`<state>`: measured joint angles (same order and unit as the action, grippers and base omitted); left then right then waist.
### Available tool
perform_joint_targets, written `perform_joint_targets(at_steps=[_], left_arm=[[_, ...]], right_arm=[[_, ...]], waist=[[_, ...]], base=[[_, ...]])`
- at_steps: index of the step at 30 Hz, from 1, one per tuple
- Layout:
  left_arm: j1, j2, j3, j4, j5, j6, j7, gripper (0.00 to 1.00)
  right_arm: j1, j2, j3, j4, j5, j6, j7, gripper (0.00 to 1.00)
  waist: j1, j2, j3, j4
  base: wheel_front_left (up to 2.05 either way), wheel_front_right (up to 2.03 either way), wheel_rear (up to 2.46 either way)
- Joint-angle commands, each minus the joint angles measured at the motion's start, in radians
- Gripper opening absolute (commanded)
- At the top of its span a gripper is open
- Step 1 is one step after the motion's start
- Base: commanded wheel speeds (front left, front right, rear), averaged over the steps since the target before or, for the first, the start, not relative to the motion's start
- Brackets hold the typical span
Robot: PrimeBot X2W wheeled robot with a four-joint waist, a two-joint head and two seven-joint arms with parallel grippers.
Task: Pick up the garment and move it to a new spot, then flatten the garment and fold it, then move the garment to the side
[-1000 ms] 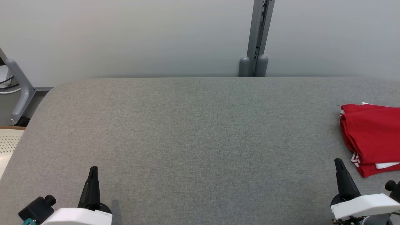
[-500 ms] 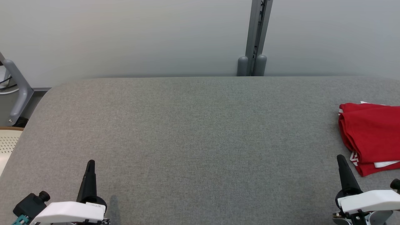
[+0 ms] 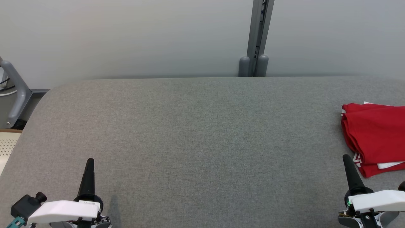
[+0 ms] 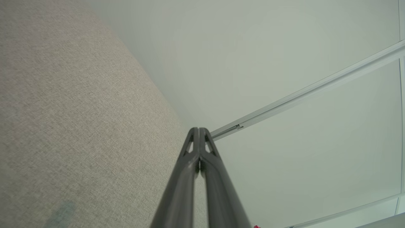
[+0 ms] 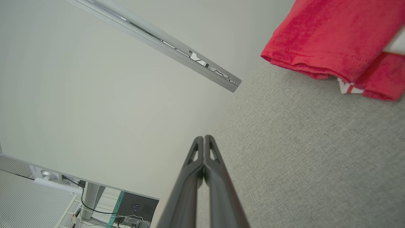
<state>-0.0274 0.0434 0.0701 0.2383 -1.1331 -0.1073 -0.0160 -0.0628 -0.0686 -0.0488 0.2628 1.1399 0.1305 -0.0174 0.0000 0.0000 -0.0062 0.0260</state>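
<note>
On the grey table [image 3: 202,142], the red garment [image 3: 376,136] lies folded at the far right edge, set aside, I judge. My left gripper [image 3: 90,162] and right gripper [image 3: 346,158] are both closed on nothing and parked low, the right just beside the garment.

**Bench [image 3: 202,126] mostly open, clutter at right edge only**

Bench top: bare grey fabric L to R, wide lane thru the middle for either arm. Only obstacle on it: folded red garment [image 3: 376,136], far R, near right gripper [image 3: 347,158] tip, not touching. Back edge meets wall [image 3: 126,38]; upright metal post [image 3: 257,34] behind it, R of centre. Off the L corner: grey tube frame [image 3: 17,91], cream perforated panel [image 3: 6,144].
</note>
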Motion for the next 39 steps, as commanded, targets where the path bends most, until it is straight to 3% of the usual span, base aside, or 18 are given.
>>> perform_joint_targets(at_steps=[1, 39], left_arm=[[-0.029, 0.007, 0.008, -0.008, -0.034, -0.008, 0.009, 0.0], [-0.074, 0.009, 0.036, 0.003, -0.349, -0.021, 0.097, 0.0]], right_arm=[[-0.022, -0.003, -0.008, -0.014, 0.034, 0.0, 0.012, 0.0], [-0.042, 0.012, -0.051, -0.018, 0.346, 0.0, 0.1, 0.0]], waist=[[0.0, 0.0, 0.0, -0.001], [0.0, 0.0, 0.006, -0.017]], base=[[0.0, 0.0, 0.0], [0.0, 0.0, 0.0]])
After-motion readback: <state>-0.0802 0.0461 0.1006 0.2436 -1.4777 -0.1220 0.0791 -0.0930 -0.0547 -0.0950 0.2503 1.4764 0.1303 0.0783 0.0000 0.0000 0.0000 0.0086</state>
